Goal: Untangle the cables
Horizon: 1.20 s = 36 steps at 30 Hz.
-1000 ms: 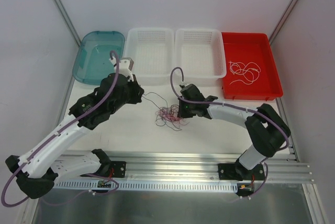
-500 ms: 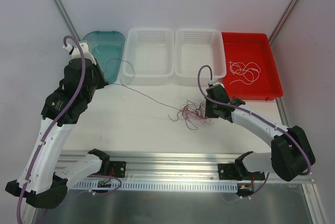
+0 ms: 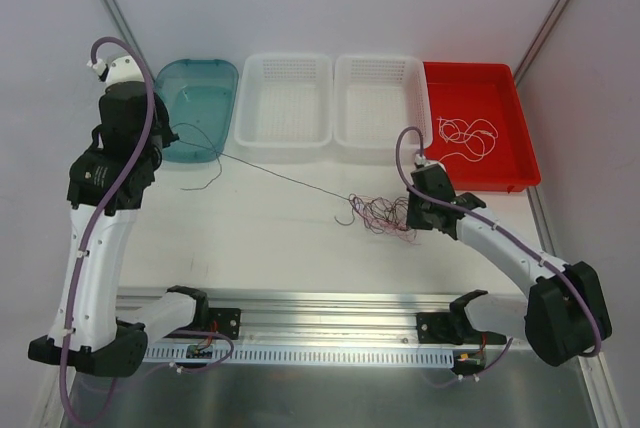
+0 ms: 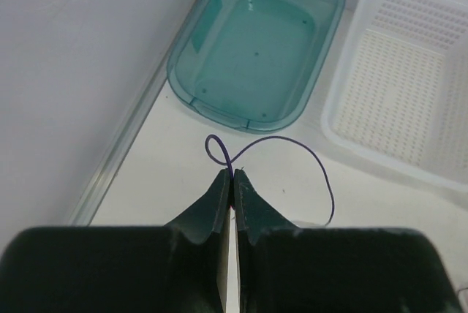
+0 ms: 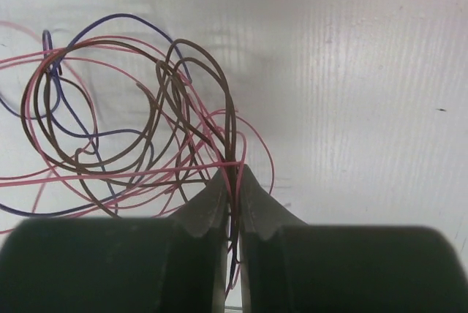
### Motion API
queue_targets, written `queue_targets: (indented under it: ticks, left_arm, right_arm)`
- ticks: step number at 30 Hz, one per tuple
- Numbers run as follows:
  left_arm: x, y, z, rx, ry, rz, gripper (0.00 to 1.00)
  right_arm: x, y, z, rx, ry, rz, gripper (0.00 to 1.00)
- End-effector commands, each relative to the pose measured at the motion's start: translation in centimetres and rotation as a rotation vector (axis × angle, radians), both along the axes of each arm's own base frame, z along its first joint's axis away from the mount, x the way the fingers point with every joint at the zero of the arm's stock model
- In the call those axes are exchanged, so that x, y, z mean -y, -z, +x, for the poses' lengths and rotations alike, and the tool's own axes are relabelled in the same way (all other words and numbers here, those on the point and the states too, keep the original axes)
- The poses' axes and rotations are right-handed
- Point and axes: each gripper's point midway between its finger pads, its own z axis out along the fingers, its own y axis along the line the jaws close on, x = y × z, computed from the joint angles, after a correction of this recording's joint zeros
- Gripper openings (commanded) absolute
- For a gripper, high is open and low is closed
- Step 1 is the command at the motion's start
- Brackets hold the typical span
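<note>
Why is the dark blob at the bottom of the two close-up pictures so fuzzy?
Left wrist view: the left gripper is too close to the lens, so its dark body blurs; the teal tray is sharp. Right wrist view: same blur on the right gripper, the cables crisp, the table glaring. Top view: sharp, evenly lit; the stretched dark cable is faint.

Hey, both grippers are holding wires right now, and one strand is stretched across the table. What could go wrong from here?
1. The thin dark purple wire runs nearly straight from the left gripper to the tangle of brown, pink and purple wires. Pulling harder may tighten a snag rather than free it.
2. The right gripper pinches several strands at once, possibly that wire too, so the whole bundle might drag along.
</note>
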Motion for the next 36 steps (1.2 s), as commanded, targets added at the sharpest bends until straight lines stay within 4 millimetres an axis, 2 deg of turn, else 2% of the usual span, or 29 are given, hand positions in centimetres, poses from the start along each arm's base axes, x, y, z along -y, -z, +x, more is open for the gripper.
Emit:
queue_targets:
  ticks: [1, 2, 6, 7, 9, 12, 15, 16, 18, 19, 21, 22, 25, 26, 27, 28, 30, 34, 36]
  left_arm:
    - [-3.1, -2.6, -0.9, 0.035, -0.103, 0.058, 0.0]
    - [-3.8, -3.4, -1.0, 0.043, -0.133, 0.077, 0.0]
    - [-5.8, -4.1, -1.3, 0.028, -0.214, 0.115, 0.0]
    - [-5.9, -3.9, -1.3, 0.021, -0.216, 0.114, 0.0]
    - [-4.7, -2.8, -0.6, 0.007, -0.156, 0.076, 0.0]
    - [-3.1, -0.4, -0.2, -0.039, -0.074, 0.026, 0.0]
    - [-3.5, 1.9, -0.6, -0.093, -0.091, 0.043, 0.0]
    - [-3.9, 3.2, -0.8, -0.129, -0.111, 0.062, 0.0]
    - [-3.6, 4.4, -1.1, -0.153, -0.094, 0.056, 0.0]
    - [-3.0, 6.0, -1.3, -0.185, -0.062, 0.036, 0.0]
    - [-2.5, 7.7, -1.3, -0.21, -0.048, 0.015, 0.0]
    - [-2.8, 10.0, -1.6, -0.264, -0.06, 0.026, 0.0]
    - [-4.0, 12.8, -2.1, -0.34, -0.123, 0.065, 0.0]
    - [-5.2, 14.2, -2.5, -0.381, -0.183, 0.079, 0.0]
    - [-5.8, 14.7, -2.6, -0.391, -0.209, 0.076, 0.0]
    - [-6.2, 15.4, -2.7, -0.41, -0.225, 0.075, 0.0]
    - [-7.9, 15.8, -2.9, -0.421, -0.298, 0.068, 0.0]
    - [-10.2, 15.3, -2.8, -0.392, -0.419, 0.071, 0.0]
    - [-11.6, 15.3, -3.1, -0.383, -0.474, 0.054, 0.0]
  right_arm:
    - [1.6, 0.0, -0.9, -0.012, 0.014, -0.024, 0.09]
    - [1.7, -0.4, -0.9, 0.0, 0.017, -0.016, 0.08]
    - [2.5, -1.0, -1.7, 0.005, 0.029, -0.001, 0.09]
    - [2.8, -1.2, -1.7, 0.008, 0.038, 0.004, 0.09]
    - [2.9, -2.5, -1.7, 0.043, 0.034, 0.023, 0.09]
    - [2.9, -3.8, -1.8, 0.078, 0.015, 0.032, 0.09]
    - [3.3, -5.0, -1.7, 0.088, 0.02, 0.025, 0.09]
    - [3.2, -5.7, -1.4, 0.103, 0.017, 0.029, 0.09]
    - [2.6, -6.4, -1.6, 0.109, -0.016, 0.054, 0.1]
    - [2.3, -7.2, -1.5, 0.127, -0.027, 0.071, 0.1]
    - [2.0, -7.9, -1.6, 0.14, -0.045, 0.092, 0.08]
    - [2.1, -8.4, -1.5, 0.152, -0.047, 0.086, 0.02]
    - [3.3, -10.5, -1.4, 0.191, -0.028, 0.041, 0.01]
    - [4.1, -11.2, -1.7, 0.204, -0.013, 0.02, 0.01]
    - [4.7, -12.8, -1.4, 0.243, 0.008, 0.017, 0.01]
    - [5.2, -13.5, -1.5, 0.261, 0.016, 0.008, 0.01]
    - [6.3, -16.0, -1.9, 0.318, 0.04, 0.001, 0.01]
    - [7.1, -19.8, -2.5, 0.422, 0.065, 0.036, 0.01]
    - [7.5, -21.1, -2.7, 0.463, 0.079, 0.05, 0.01]
